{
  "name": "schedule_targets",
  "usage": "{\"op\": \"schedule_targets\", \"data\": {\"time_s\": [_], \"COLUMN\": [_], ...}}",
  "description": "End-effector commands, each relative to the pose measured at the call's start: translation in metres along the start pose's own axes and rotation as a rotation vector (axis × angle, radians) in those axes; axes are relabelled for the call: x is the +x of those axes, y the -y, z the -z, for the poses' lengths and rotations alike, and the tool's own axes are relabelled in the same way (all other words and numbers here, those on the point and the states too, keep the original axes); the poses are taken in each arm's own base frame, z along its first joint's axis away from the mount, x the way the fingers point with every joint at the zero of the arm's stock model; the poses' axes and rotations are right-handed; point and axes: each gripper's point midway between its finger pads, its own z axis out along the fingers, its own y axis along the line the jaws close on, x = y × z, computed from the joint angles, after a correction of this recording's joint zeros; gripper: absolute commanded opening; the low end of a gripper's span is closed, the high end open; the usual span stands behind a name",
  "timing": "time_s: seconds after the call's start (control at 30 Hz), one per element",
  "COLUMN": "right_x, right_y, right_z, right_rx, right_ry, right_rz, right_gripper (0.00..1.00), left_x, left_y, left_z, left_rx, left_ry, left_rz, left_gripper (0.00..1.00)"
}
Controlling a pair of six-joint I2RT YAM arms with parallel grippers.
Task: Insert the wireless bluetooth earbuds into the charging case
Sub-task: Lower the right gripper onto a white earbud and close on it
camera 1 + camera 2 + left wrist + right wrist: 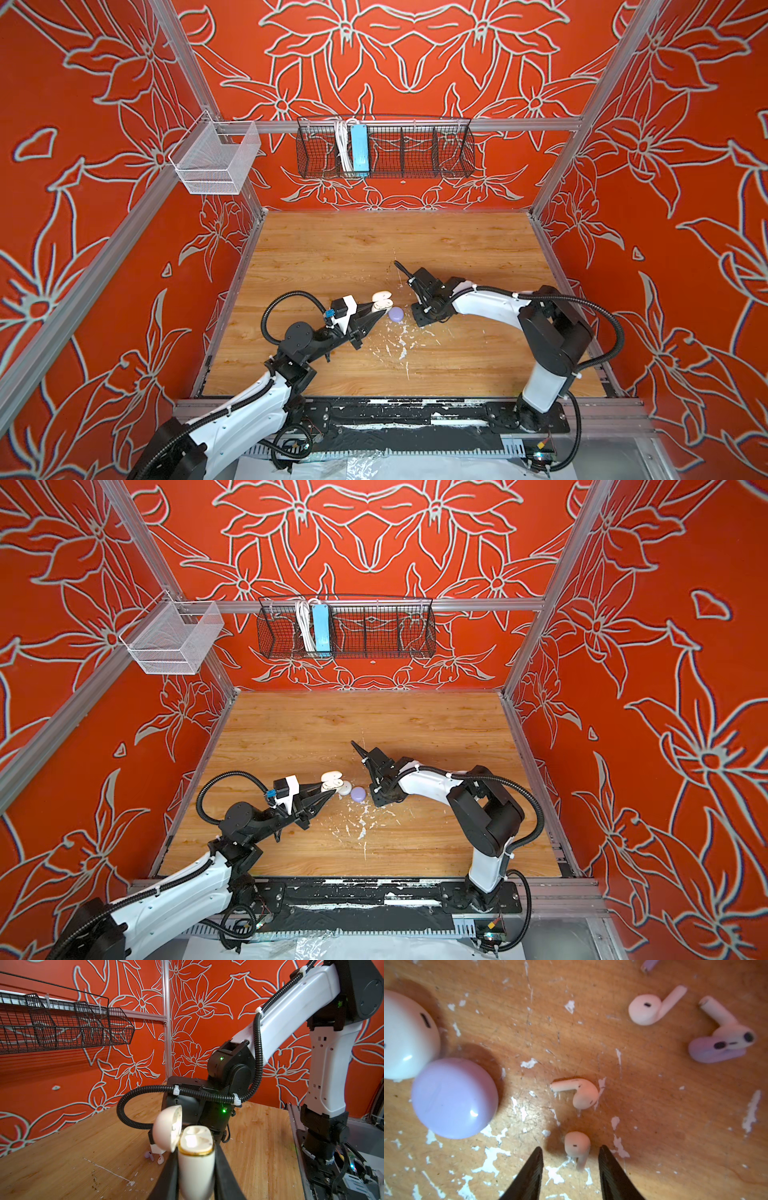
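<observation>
One small white stemmed earbud is lying near the middle of the chipped wooden table, between the released jaws of the right gripper. If they are closing off-centre, its rounded head may be slipping away. The left gripper is clenching the open cream charging case.

In the right wrist view, the edge cuts off most of a lavender earbud and part of a white case.
</observation>
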Motion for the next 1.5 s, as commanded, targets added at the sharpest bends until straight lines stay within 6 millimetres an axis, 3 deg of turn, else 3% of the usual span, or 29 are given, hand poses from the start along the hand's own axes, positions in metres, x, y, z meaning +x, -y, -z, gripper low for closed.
{"op": "schedule_targets", "data": {"time_s": [0.0,0.53,0.8,1.2,1.47], "right_x": [0.005,-0.001,-0.002,-0.001,0.001], "right_y": [0.007,0.010,0.012,0.014,0.014], "right_z": [-0.003,-0.012,-0.014,-0.022,-0.025], "right_rx": [0.047,0.099,0.108,0.117,0.109], "right_ry": [-0.056,-0.100,-0.106,-0.109,-0.115], "right_rz": [-0.036,-0.073,-0.081,-0.083,-0.082], "right_gripper": [0.46,0.38,0.29,0.31,0.26], "left_x": [-0.006,-0.010,-0.010,-0.010,-0.010], "left_y": [0.004,0.009,0.010,0.010,0.011], "left_z": [0.000,0.000,0.000,0.001,0.001], "left_rx": [0.013,0.030,0.030,0.030,0.032], "left_ry": [0.015,0.018,0.019,0.021,0.019], "left_rz": [-0.025,-0.033,-0.043,-0.050,-0.054], "left_gripper": [0.00,0.00,0.00,0.00,0.00]}}
